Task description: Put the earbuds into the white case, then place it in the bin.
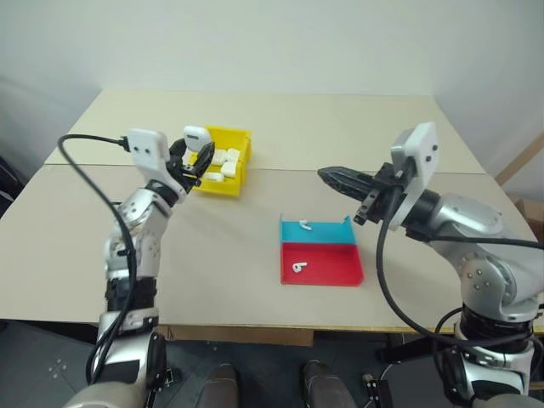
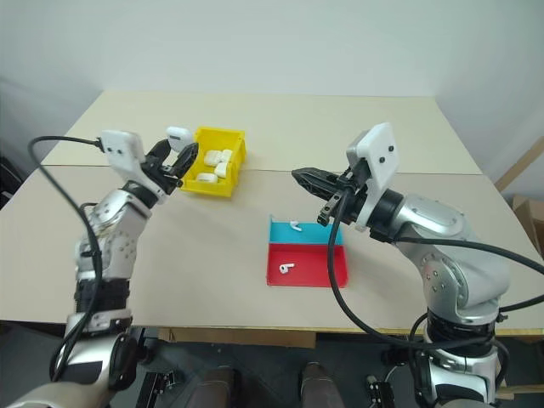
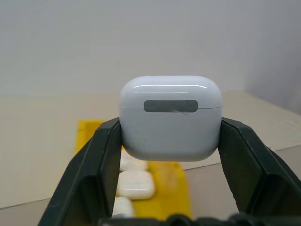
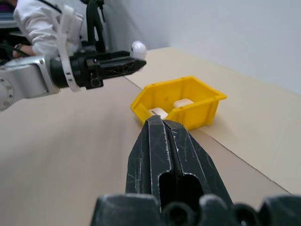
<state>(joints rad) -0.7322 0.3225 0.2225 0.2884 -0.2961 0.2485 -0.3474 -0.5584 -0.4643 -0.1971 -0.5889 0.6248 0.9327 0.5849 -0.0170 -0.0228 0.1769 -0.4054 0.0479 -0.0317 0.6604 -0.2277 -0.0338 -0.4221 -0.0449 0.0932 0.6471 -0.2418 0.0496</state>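
White case (image 3: 170, 117) sits pinched, lid down, between your left gripper's (image 1: 194, 159) fingers just short of the yellow bin (image 1: 238, 174) near the worktop's far edge, so carry it over the rim before letting go, right gripper (image 1: 340, 178) closed and empty.

Looks like a robotics lab/test room — plain beige table (image 1: 255, 255) vs bare white wall (image 1: 272, 42), small sorting props laid out, person in a white coat (image 4: 35, 21) at a workstation behind.
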